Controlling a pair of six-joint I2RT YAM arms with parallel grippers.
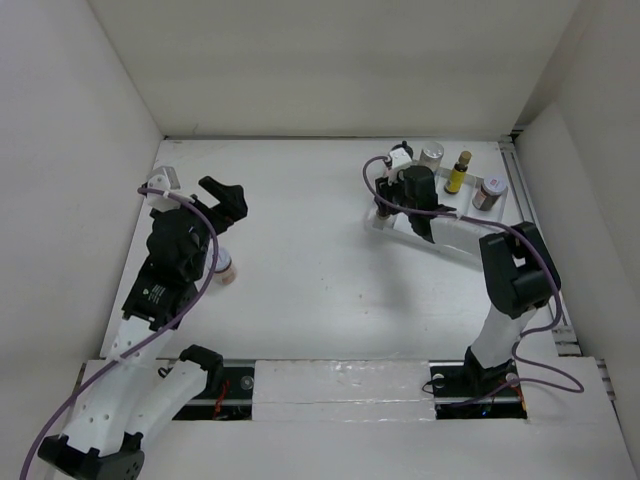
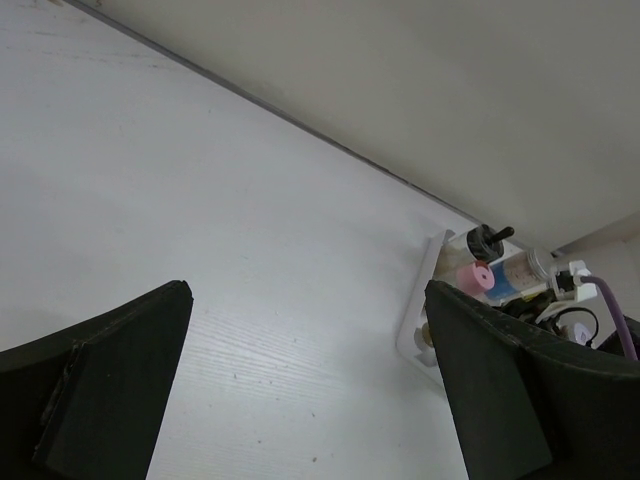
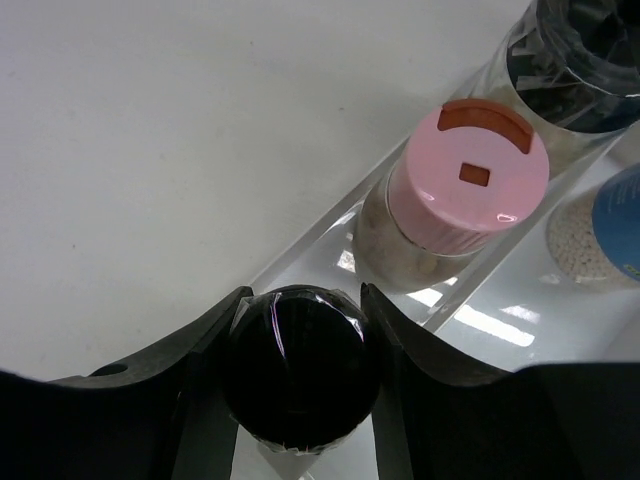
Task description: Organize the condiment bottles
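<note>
My right gripper [image 3: 300, 300] is shut on a black-capped bottle [image 3: 298, 380] at the end of a tray [image 3: 300, 262] slot; I cannot tell whether the bottle rests or hangs. Beside it in the same row stands the pink-lidded jar [image 3: 465, 185], then another dark-capped bottle [image 3: 580, 60]; a blue-labelled one [image 3: 620, 225] is in the next slot. In the top view my right gripper [image 1: 390, 205] is over the tray's [image 1: 372, 222] left end. The silver-lidded jar [image 1: 432, 153], slim yellow bottle [image 1: 458, 172] and a red-marked jar [image 1: 490, 190] stand to the right of it. My left gripper [image 1: 228, 195] is open and empty.
Another red-marked jar [image 1: 228, 268] stands on the table right beside my left arm. The left wrist view shows my open left gripper [image 2: 306, 295] above bare table, with the tray [image 2: 418, 325] and pink lid [image 2: 473, 277] far off. White walls close in the table.
</note>
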